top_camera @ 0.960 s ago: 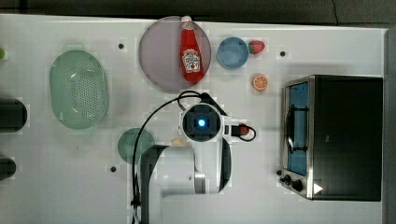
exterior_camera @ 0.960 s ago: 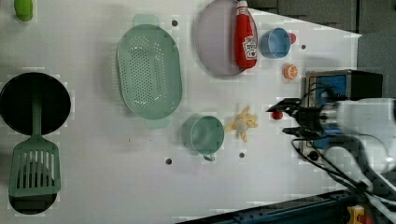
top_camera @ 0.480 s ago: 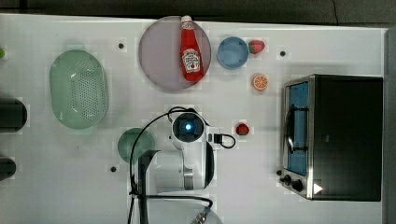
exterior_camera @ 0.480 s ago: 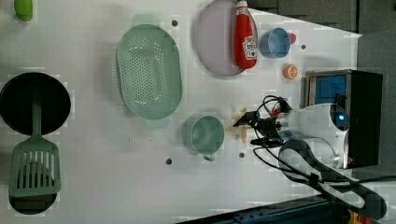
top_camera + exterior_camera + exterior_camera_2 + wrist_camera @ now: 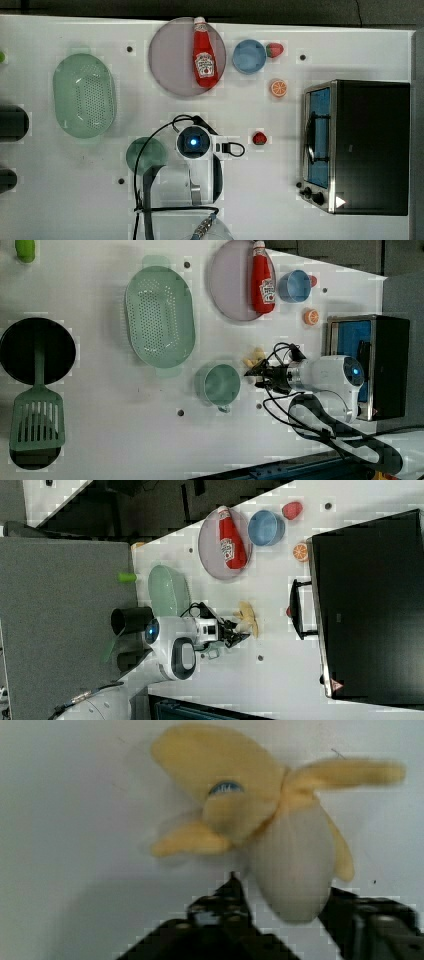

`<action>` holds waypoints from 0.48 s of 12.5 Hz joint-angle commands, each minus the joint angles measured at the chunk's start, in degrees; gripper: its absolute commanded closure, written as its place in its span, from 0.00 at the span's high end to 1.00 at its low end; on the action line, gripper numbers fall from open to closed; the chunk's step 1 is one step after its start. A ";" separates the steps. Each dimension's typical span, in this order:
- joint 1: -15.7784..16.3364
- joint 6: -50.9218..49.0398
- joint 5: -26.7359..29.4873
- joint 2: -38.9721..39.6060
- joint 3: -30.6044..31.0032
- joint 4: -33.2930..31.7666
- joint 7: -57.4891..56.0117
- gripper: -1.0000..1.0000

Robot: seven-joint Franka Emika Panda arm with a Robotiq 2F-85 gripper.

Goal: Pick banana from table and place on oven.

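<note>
The banana is a pale yellow toy with its peel flaps spread and a cream end, lying on the white table. It lies beside the green cup in the left view and in the right view. My gripper is low over it, with one black finger pressed against each side of the cream end. The gripper also shows in the left view and the right view. In the top view my wrist covers the banana. The oven stands at the top view's right, its black top bare.
A green cup stands just beside my wrist, and a strawberry lies between me and the oven. Farther back are an orange slice, a blue bowl, a ketchup bottle on a purple plate, and a green colander.
My arm moved toward the top view's left, away from the strawberry, and came down over the banana. The fingers have drawn in from wide open onto the banana's cream end.
</note>
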 commanded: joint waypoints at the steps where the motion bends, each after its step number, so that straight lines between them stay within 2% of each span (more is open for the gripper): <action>1: -1.45 0.78 -0.48 -1.51 0.02 0.70 1.76 0.26; 4: -1.46 0.93 -0.47 -3.33 0.05 1.45 1.77 0.25; 6: -1.47 0.33 -0.43 -8.28 0.05 2.04 1.77 0.25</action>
